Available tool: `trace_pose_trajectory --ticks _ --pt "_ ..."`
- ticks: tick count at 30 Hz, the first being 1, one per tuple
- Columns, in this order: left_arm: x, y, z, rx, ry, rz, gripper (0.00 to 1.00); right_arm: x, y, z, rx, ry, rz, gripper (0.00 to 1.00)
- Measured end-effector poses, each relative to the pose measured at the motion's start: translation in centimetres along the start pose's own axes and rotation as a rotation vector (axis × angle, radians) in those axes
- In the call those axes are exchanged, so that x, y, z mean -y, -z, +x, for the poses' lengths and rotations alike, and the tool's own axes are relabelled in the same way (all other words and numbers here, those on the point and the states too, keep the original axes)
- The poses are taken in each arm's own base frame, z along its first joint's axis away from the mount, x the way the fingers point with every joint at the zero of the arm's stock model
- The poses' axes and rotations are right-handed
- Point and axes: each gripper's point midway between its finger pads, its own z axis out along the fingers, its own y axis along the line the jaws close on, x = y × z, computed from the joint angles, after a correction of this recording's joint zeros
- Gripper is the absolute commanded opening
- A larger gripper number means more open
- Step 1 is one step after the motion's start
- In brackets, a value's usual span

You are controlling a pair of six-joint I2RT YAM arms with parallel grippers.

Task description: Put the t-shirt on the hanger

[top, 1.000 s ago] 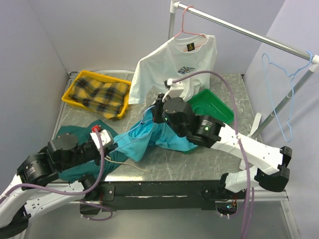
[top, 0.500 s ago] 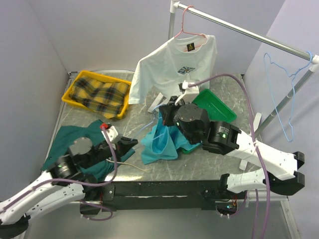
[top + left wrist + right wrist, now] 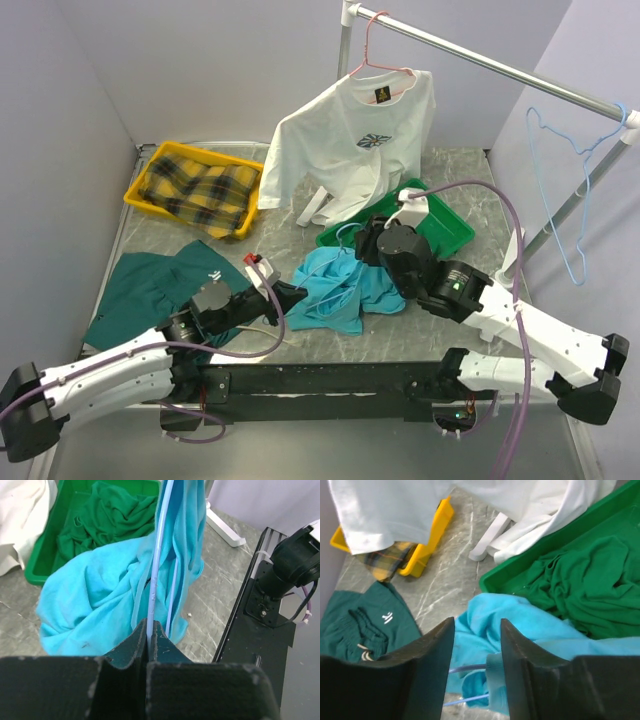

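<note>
The turquoise t-shirt (image 3: 338, 292) hangs bunched over the table beside the green tray. In the left wrist view the t-shirt (image 3: 90, 595) drapes around the light-blue wire hanger (image 3: 156, 565). My left gripper (image 3: 150, 630) is shut on that wire at the shirt's left edge, seen from above as the left gripper (image 3: 296, 292). My right gripper (image 3: 363, 246) hovers over the shirt's far side. Its jaws (image 3: 477, 630) stand open, with the t-shirt (image 3: 525, 622) and a stretch of hanger wire (image 3: 465, 669) below them. A fold of cloth lies against the right finger; nothing is pinched.
A green tray (image 3: 445, 225) holds dark green garments (image 3: 580, 580). A white t-shirt (image 3: 350, 135) hangs on a pink hanger from the rail (image 3: 500, 70). Another blue wire hanger (image 3: 565, 200) hangs at the rail's right end. A yellow bin (image 3: 195, 185) and a dark green garment (image 3: 150, 285) sit left.
My right gripper has opened and let go of the t-shirt, which hangs draped over the hanger. Both arms shifted right; the left carried the hanger toward the middle.
</note>
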Motion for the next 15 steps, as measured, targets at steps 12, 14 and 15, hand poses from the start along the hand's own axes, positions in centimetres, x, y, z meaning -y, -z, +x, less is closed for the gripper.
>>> trace_pose_trajectory --ticks 12,14,15 --pt "-0.1 -2.1 0.4 0.072 0.06 0.014 0.01 3.9 0.1 0.0 0.022 -0.109 0.04 0.84" --pt "-0.4 -2.2 0.0 0.091 0.079 -0.003 0.01 4.3 0.6 0.2 0.021 -0.118 0.033 0.84" --pt "-0.5 -2.3 -0.2 0.101 0.085 -0.01 0.01 4.5 0.8 0.4 0.02 -0.123 0.029 0.84"
